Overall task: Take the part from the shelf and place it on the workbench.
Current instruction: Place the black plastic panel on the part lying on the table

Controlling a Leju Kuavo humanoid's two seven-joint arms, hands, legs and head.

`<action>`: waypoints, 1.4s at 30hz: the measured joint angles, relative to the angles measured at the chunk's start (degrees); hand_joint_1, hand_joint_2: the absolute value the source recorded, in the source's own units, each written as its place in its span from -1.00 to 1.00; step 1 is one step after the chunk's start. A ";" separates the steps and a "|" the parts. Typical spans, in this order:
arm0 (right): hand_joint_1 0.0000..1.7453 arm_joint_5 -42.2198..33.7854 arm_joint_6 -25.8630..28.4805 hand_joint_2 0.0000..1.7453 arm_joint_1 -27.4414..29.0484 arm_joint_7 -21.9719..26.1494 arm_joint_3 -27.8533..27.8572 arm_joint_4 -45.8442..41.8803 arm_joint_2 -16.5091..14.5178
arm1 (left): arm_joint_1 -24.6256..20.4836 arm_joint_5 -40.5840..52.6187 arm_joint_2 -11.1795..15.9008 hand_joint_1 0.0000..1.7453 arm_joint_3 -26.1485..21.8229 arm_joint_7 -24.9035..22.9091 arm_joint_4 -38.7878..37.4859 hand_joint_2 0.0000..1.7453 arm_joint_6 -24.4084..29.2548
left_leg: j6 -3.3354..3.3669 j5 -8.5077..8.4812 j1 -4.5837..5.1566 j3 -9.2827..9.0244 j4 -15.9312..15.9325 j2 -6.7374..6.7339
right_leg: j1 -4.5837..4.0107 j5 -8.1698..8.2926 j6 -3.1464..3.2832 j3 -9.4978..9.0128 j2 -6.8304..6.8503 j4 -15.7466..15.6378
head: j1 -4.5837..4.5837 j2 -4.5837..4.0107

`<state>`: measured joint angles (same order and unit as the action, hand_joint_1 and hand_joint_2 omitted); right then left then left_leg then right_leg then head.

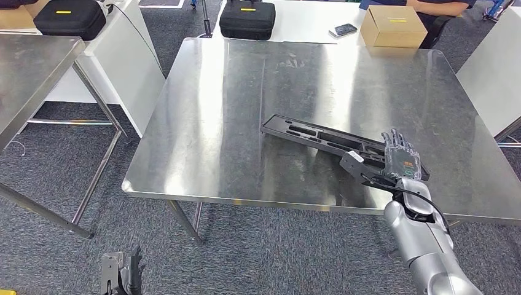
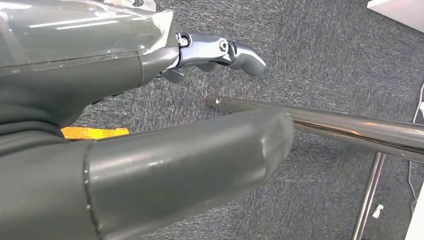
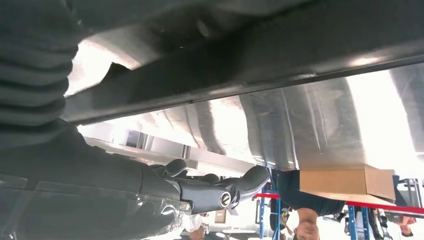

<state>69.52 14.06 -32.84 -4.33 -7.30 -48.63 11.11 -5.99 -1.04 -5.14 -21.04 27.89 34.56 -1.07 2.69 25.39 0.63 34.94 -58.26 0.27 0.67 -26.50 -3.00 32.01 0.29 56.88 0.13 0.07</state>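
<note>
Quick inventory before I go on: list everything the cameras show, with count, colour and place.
part: one, black, long and flat, lying on the workbench, near end under the right hand
workbench: one, bare steel, centre
second steel table: one, far left
cases: two, black, on white tables behind
cardboard boxes: two, brown, one beyond the workbench's far right corner, one partly seen at the far left
phone: one, dark, beside the right-hand box
people: at least three, one partly seen behind the right-hand box, others in the background
right hand: on the part's near end; grip unclear
left hand: hanging over carpet, holding nothing
</note>
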 joint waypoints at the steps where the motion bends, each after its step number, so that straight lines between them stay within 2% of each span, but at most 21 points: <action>1: -1.00 0.05 -0.29 -1.00 0.00 0.01 0.24 -0.03 0.05 | 0.02 -0.02 0.00 -1.00 0.00 0.00 0.00 -1.00 -0.04 | 0.00 0.00 0.00 0.00 0.00 0.00 | 0.00 0.00 0.00 0.00 0.00 0.00 | 0.01 0.00; 4: -1.00 -1.57 -2.71 -1.00 0.00 0.70 1.23 -0.04 0.08 | 0.02 0.04 0.00 -1.00 0.01 0.00 0.00 -1.00 -0.37 | 0.00 0.00 0.00 0.00 0.00 0.00 | 0.00 0.00 0.00 0.00 0.00 0.00 | 0.00 0.00; 10: -1.00 -9.96 -17.22 -1.00 -0.22 2.79 3.26 -0.30 -0.02 | -0.29 0.53 0.23 -1.00 0.23 -0.24 -0.12 -1.00 -1.28 | 0.00 0.00 0.00 0.00 0.00 0.00 | 0.00 0.00 0.00 -0.01 0.00 0.00 | 0.00 0.00; 16: -1.00 -12.73 -22.87 -1.00 -1.68 3.28 3.53 -0.56 0.14 | -0.87 0.52 0.56 -1.00 0.59 -0.33 -0.42 -1.00 -1.33 | 0.00 0.00 0.00 -0.01 0.00 -0.02 | 0.00 0.00 0.00 -0.03 -0.02 0.01 | 0.01 0.00; 20: -1.00 -15.48 -26.38 -1.00 -3.80 4.09 1.65 -0.42 0.50 | -0.96 0.47 0.70 -1.00 0.72 -0.77 -0.46 -1.00 -1.33 | 0.00 -0.01 0.00 -0.02 0.00 -0.04 | -0.01 0.01 0.00 -0.02 -0.04 0.01 | 0.00 0.00; 26: -1.00 -16.63 -27.09 -1.00 -6.82 4.25 -2.47 -0.15 0.60 | -0.95 -0.05 0.89 -1.00 0.78 -1.03 -0.46 -1.00 -1.21 | 0.00 -0.01 -0.01 -0.01 0.00 -0.01 | -0.01 0.01 0.00 -0.03 -0.01 0.01 | 0.00 0.00; 33: -1.00 -17.36 -25.26 -1.00 -9.08 4.39 -5.66 -0.47 0.88 | -0.78 -0.56 0.92 -1.00 0.75 -0.99 -0.44 -1.00 -1.05 | 0.00 -0.01 0.00 0.01 0.00 0.00 | 0.00 0.00 0.00 -0.02 0.00 0.01 | 0.01 0.00; 42: -1.00 -21.70 -22.05 -1.00 -9.85 5.25 -6.43 -12.73 2.56 | 0.49 -0.76 0.86 -1.00 -0.66 -0.25 -0.01 -1.00 -1.15 | 0.00 -0.01 0.00 0.00 0.00 0.00 | 0.00 0.00 0.00 0.00 -0.01 0.01 | 0.01 0.00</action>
<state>47.81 -7.99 -42.69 0.92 -13.74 -61.36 13.68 -5.50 -1.80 -4.28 -21.70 27.64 34.55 -2.22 2.69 25.39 0.63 34.95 -58.26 0.27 0.67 -26.49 -3.00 32.00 0.29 56.89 0.14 0.07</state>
